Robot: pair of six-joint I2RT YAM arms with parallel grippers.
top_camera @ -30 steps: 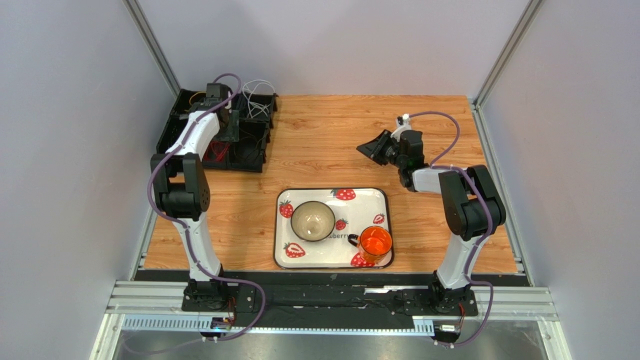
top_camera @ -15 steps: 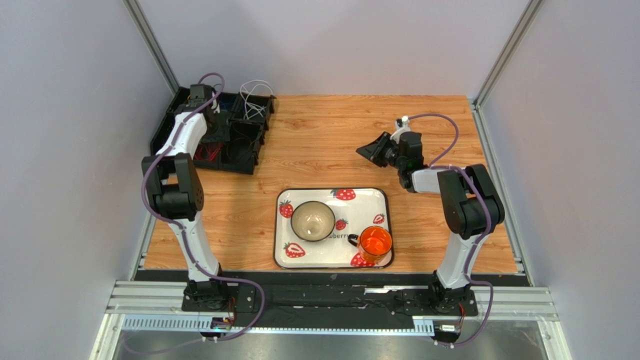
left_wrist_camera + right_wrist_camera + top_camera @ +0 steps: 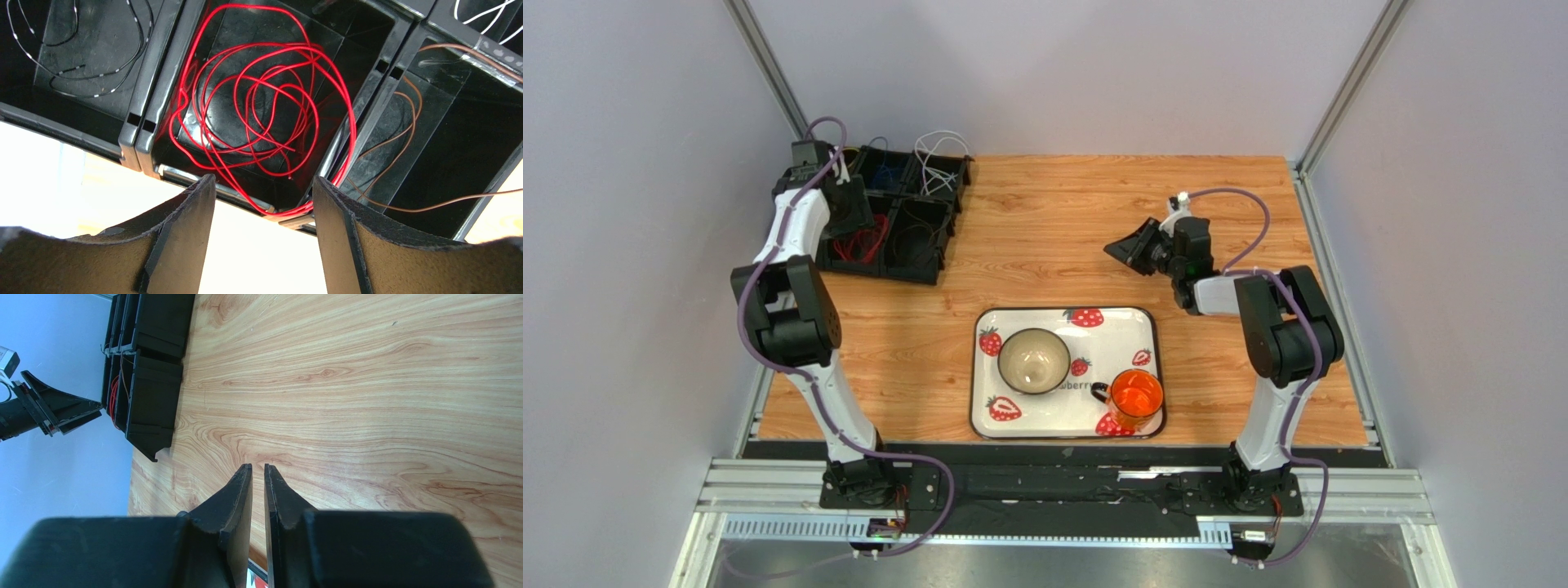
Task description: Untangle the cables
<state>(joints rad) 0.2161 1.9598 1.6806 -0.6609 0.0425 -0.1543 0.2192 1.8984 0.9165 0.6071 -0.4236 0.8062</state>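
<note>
Left wrist view: left gripper point(image 3: 263, 184) jaws wide apart, nothing between, hovering over near edge of black divided tray point(image 3: 156, 79). Red cable point(image 3: 264, 110) in tangled loops in middle compartment. Brown cable point(image 3: 402, 122) in compartment on one side, dark cable point(image 3: 92, 67) in compartment on other side. Right wrist view: right gripper point(image 3: 258, 467) jaws nearly together, thin slit, empty, above wooden table point(image 3: 380, 386), well apart from tray.
</note>
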